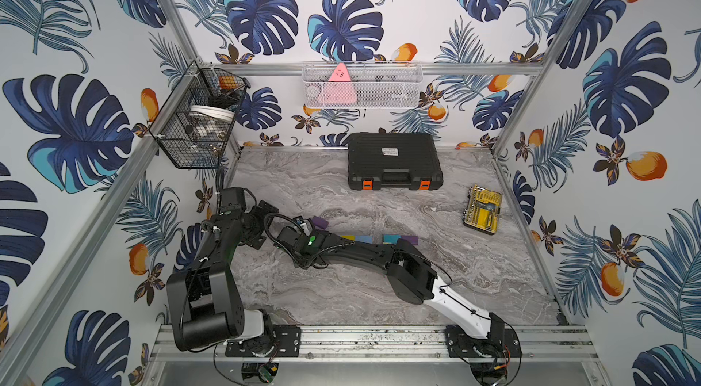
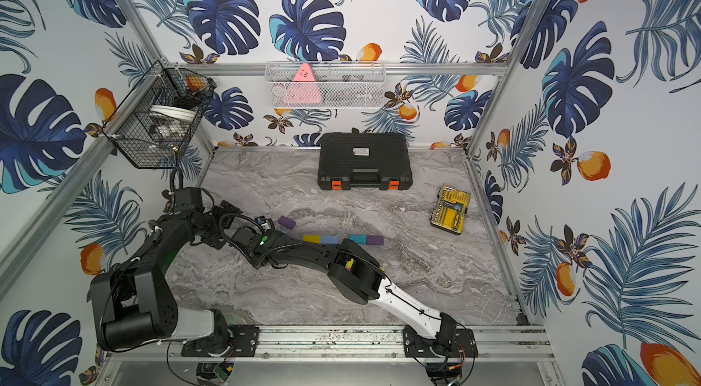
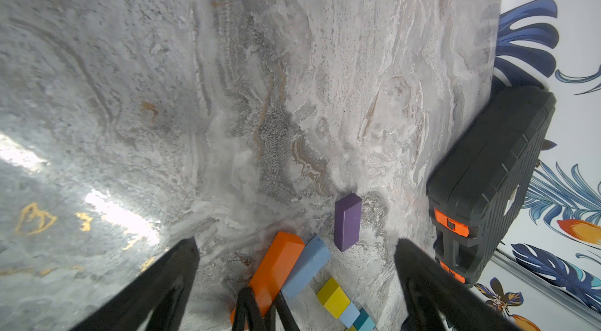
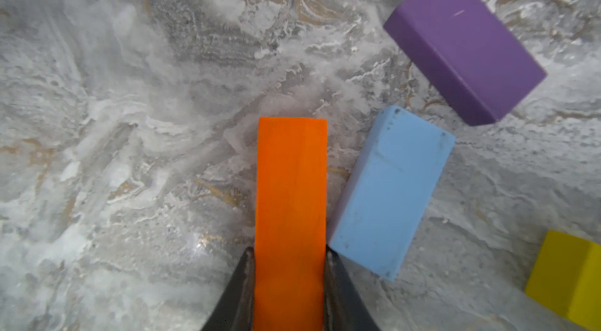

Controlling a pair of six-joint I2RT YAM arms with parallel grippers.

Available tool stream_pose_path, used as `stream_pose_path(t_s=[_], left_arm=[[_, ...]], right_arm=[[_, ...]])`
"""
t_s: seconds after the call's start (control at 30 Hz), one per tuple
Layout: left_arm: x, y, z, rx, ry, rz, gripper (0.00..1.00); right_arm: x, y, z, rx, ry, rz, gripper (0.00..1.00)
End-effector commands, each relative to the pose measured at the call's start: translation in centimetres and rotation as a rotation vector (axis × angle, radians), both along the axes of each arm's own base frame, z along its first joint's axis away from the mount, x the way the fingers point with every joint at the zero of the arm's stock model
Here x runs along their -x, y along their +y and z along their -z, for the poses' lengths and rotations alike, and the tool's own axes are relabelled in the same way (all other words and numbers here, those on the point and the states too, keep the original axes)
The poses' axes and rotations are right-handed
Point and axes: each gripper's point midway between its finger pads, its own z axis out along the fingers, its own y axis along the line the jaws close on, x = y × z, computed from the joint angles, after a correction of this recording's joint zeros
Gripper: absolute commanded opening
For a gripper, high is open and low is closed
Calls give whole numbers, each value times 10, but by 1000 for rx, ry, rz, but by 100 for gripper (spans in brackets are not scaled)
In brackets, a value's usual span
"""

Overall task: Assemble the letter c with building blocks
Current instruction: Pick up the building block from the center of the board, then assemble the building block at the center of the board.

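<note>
Orange block (image 4: 290, 189) clamped in right tool (image 4: 288, 249), light blue block (image 4: 390, 192) just beside; left tool (image 3: 297, 241) spread wide.

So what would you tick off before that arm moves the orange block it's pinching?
1. Right end effector shut on the orange block, one finger on each long side: ok.
2. Grip near the block's middle: cannot tell, its near end is out of view.
3. Light blue block clear of the fingers: not ok, its corner sits right at one fingertip.
4. Purple block apart from the orange one: ok.
5. Left end effector open and holding nothing: ok.
</note>
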Motion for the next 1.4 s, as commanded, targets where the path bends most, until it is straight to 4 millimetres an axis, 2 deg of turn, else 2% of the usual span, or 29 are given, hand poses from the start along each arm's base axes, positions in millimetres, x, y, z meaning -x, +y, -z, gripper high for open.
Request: stream_pose_path(t_s=[0.0,0.23,0.33,0.47,0.67,0.77,0.9,1.07,1.1,1.2,1.27,1.37], left_arm=[[-5,-2,-4,19,-27,2,99],[-13,-7,-12,44,-69,36,99],[-16,-11,-15,65,-90,57,99],[-17,-19,-16,100,-107,84,99],[-10,-43,-14,110,-104,152,99],[-5,-61,-13,111,-107,196,99],[0,-82,-12,99,-101,258,99],[6,-100,-9,93,-92,317,99],[6,-102,-8,90,-90,324,99],[9,-104,-4,85,-77,339,99],[10,-107,-3,86,-73,346,99],[11,-110,-3,77,-69,361,99]], right_arm=[[25,-16,14,59,118,-36,21],[42,-16,-24,-54,137,-59,18],[50,-30,-39,-89,147,-37,18],[58,-62,-44,-98,151,13,18],[70,-111,-36,-62,161,98,19],[73,-129,-24,-31,163,138,19],[72,-138,-15,-3,162,175,19],[65,-134,-12,1,154,193,21],[64,-133,-5,12,161,198,22],[59,-131,5,8,188,218,30],[58,-131,7,2,204,223,47],[59,-129,-3,-37,198,190,63]])
